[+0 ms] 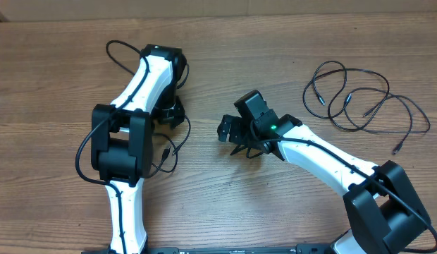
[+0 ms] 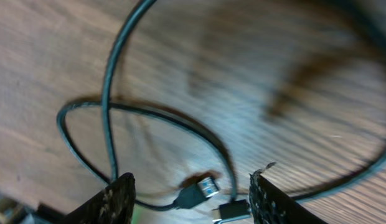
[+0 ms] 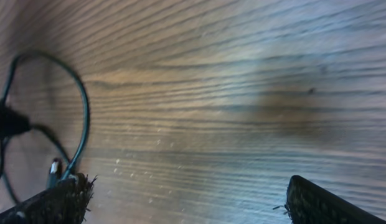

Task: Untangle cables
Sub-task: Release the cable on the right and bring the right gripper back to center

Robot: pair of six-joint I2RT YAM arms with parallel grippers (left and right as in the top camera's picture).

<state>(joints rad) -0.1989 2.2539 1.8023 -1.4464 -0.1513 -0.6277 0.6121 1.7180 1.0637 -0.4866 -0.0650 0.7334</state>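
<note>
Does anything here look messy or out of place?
The thin black cables: one set lies in crossed loops at right on the wooden table, another crosses itself beneath the left gripper. Nothing looks damaged.

Black cables [image 1: 359,99] on wooden table [image 1: 275,56]

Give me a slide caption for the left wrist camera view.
Left fingers stand apart either side of two small plug connectors on thin black looped cables, wooden table beneath.
</note>
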